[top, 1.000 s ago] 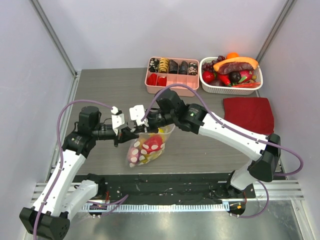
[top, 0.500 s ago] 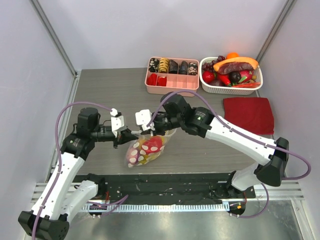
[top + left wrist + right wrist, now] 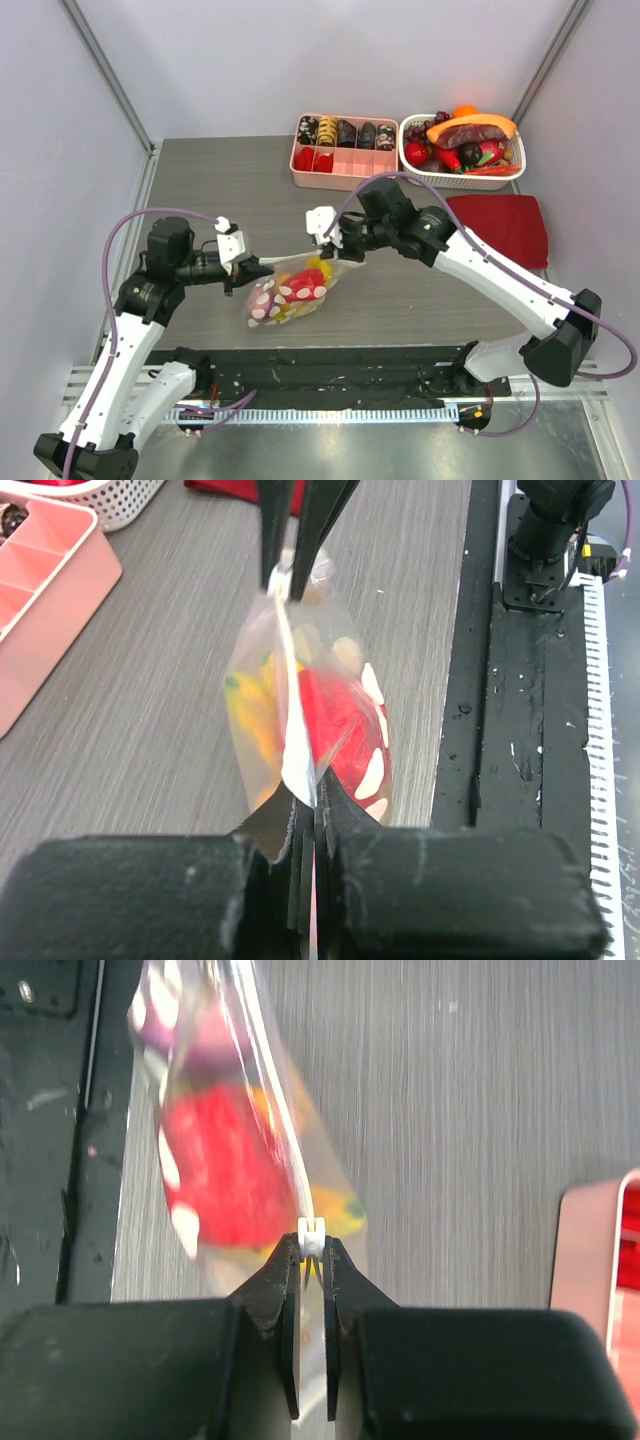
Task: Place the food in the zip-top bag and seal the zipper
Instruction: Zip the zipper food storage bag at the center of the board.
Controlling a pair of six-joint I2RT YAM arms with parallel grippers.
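While both arms hold it up between them, the bag (image 3: pixel 293 291) hangs just above the table (image 3: pixel 220 190) in the overhead view, near the front edge. The left fingers (image 3: pixel 262 266) are clamped on one end of its top edge and the right fingers (image 3: pixel 345 250) on the zipper's slider, part way along it. The zipper (image 3: pixel 302 259) is pulled into a nearly straight line between them. Toy fruit (image 3: pixel 304 286) fills the bag: a red piece, yellow banana and a pink piece behind white dots. A pink tray (image 3: pixel 345 172) and a white basket (image 3: pixel 418 176) of more toy food sit side by side at the far edge, and a red cloth (image 3: pixel 497 228) lies to the right.

From the left wrist camera, the left fingers (image 3: pixel 308 798) are pressed together on the near end of the zipper (image 3: pixel 290 710), which runs away as a pale strip. The bag (image 3: pixel 352 655) bulges on both sides of it, with red fruit (image 3: pixel 340 715) to the right and banana (image 3: pixel 258 715) to the left. The right fingers (image 3: pixel 287 575) pinch the slider, short of the far end. The pink tray (image 3: pixel 40 590) shows at the left.

From the right wrist camera, the right fingers (image 3: pixel 312 1252) are closed on the small white slider of the zipper (image 3: pixel 285 1140). The bag (image 3: pixel 175 1080) stretches away, blurred, with red fruit (image 3: pixel 220 1170) inside and a yellow bit (image 3: pixel 338 1205) near the fingertips. A corner of the pink tray (image 3: pixel 600 1260) shows at the right.
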